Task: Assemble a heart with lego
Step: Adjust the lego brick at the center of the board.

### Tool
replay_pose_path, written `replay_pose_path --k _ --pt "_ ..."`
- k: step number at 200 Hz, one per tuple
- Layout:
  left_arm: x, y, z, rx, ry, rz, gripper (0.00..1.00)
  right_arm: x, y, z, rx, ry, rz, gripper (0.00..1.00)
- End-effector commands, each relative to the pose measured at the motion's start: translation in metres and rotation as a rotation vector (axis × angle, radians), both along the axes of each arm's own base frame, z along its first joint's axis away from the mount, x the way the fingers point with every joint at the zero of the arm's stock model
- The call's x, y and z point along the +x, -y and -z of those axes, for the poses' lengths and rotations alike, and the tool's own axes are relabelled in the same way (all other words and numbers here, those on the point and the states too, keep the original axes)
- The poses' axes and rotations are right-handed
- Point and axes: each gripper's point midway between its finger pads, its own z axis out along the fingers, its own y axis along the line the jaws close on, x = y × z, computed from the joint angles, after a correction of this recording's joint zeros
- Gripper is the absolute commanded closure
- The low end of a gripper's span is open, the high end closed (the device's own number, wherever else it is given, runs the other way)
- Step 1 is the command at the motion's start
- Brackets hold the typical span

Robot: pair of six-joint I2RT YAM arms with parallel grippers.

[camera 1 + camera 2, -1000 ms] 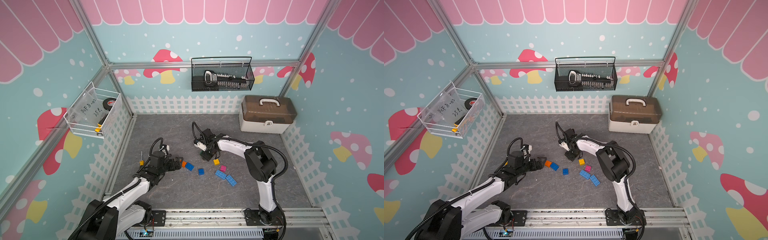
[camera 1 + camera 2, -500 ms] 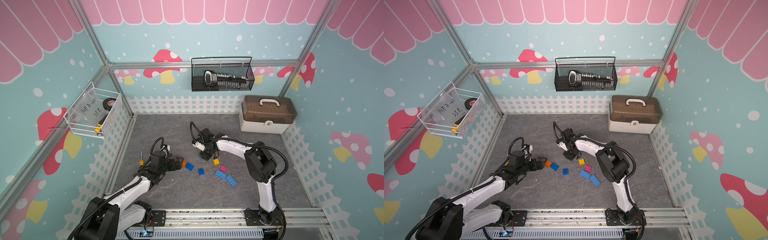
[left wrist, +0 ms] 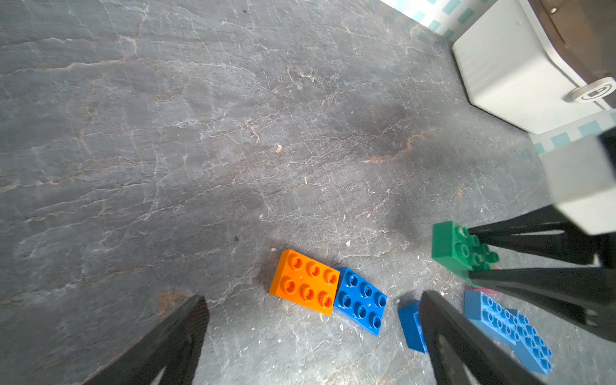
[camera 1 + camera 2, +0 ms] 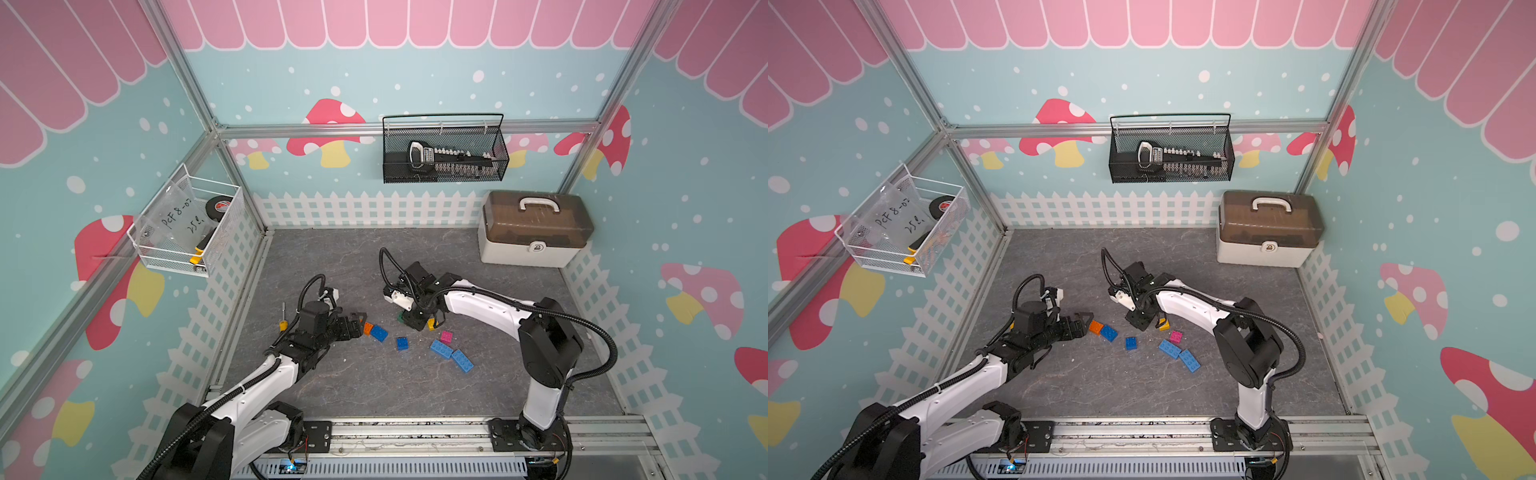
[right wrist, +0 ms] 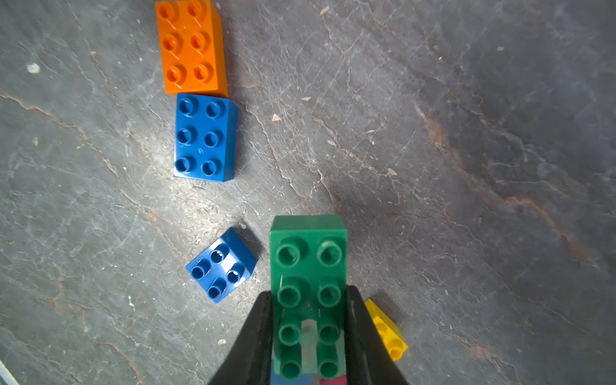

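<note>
The lego lies loose on the grey mat (image 4: pixel 332 257); no heart is in view. My right gripper (image 5: pixel 308 293) is shut on a green brick (image 5: pixel 308 253), low over the mat (image 4: pixel 400 316). Beside it sit a yellow brick (image 5: pixel 386 330) and a small dark blue brick (image 5: pixel 221 263). My left gripper (image 3: pixel 313 298) is open, its fingers apart just short of an orange brick (image 3: pixel 305 281) that touches a dark blue brick (image 3: pixel 361 300). A pink brick (image 4: pixel 446 336) and two light blue bricks (image 4: pixel 441 349) (image 4: pixel 462 360) lie towards the front right.
A white toolbox with a brown lid (image 4: pixel 534 228) stands at the back right. A black mesh basket (image 4: pixel 444 149) hangs on the back wall, a white wire basket (image 4: pixel 187 232) on the left wall. A small yellow-tipped tool (image 4: pixel 283 320) lies by the left fence.
My right gripper's jaws have closed onto the green brick. The left arm has stayed where it was, open.
</note>
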Motion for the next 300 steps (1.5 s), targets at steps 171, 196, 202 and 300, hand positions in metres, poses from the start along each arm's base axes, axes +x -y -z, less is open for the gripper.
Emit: replay_pose_path --k 171,196,202,300 --pt "0.002 0.000 -0.002 0.020 0.001 0.000 0.02 -0.048 0.003 0.016 0.032 -0.084 -0.003 0.75" --pt "0.002 -0.003 -0.001 0.023 0.001 -0.015 0.03 -0.044 0.005 0.000 0.038 -0.035 -0.014 0.75" --pt "0.002 -0.005 -0.003 0.022 0.006 -0.024 0.03 -0.044 0.004 -0.004 0.041 -0.032 -0.021 0.75" --pt "0.003 -0.048 -0.010 -0.093 0.055 -0.189 0.04 -0.065 -0.020 0.003 -0.017 -0.001 -0.019 0.75"
